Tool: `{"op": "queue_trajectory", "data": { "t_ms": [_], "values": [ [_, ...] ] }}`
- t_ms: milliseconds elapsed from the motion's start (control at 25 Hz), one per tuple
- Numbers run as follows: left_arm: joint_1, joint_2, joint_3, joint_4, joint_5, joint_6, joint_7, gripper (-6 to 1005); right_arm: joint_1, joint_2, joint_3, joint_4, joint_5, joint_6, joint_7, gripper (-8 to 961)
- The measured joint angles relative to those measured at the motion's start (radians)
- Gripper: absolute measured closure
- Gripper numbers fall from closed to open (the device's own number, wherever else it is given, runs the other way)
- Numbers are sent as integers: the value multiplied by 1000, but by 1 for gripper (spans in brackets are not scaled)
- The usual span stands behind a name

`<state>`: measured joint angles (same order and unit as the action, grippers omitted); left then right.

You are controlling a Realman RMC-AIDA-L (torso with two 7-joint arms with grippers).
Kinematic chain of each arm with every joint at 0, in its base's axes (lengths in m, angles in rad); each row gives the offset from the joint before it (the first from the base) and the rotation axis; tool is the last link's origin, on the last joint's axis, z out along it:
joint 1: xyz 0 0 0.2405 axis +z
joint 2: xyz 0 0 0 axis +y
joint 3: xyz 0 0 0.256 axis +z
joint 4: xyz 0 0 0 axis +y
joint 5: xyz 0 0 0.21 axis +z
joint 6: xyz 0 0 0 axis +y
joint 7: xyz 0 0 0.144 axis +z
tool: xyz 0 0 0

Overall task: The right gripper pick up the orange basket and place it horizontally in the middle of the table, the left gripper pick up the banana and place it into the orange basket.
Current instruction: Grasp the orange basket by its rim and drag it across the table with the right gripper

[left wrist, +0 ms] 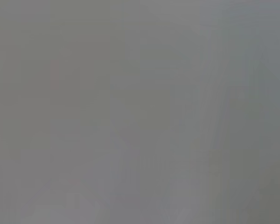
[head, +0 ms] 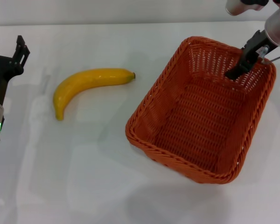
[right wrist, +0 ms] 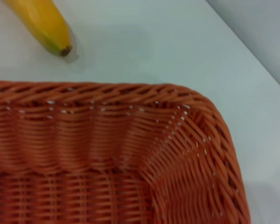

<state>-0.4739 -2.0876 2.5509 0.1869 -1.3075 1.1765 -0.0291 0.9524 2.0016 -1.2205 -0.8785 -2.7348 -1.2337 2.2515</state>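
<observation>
The orange basket lies on the white table at the right, turned at an angle. My right gripper comes down from the upper right onto the basket's far right rim. One black finger is inside the wall and the other is outside, still open around that rim. The right wrist view shows a basket corner up close, with the banana's tip beyond it. The yellow banana lies left of the basket, a little apart from it. My left gripper hangs at the far left, well away from the banana.
The table's far edge runs along the top of the head view. The left wrist view is a plain grey field with nothing recognisable in it.
</observation>
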Motion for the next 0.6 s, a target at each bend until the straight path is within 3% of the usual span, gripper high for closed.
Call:
{"op": "queue_trajectory", "data": {
  "t_ms": [320, 600],
  "values": [
    [0, 0, 0, -3, 1, 0, 0, 167, -17, 1, -73, -6, -21, 1, 7, 274],
    [0, 0, 0, -7, 1, 0, 0, 167, -51, 5, -72, -93, -18, -17, 7, 511]
  ]
}}
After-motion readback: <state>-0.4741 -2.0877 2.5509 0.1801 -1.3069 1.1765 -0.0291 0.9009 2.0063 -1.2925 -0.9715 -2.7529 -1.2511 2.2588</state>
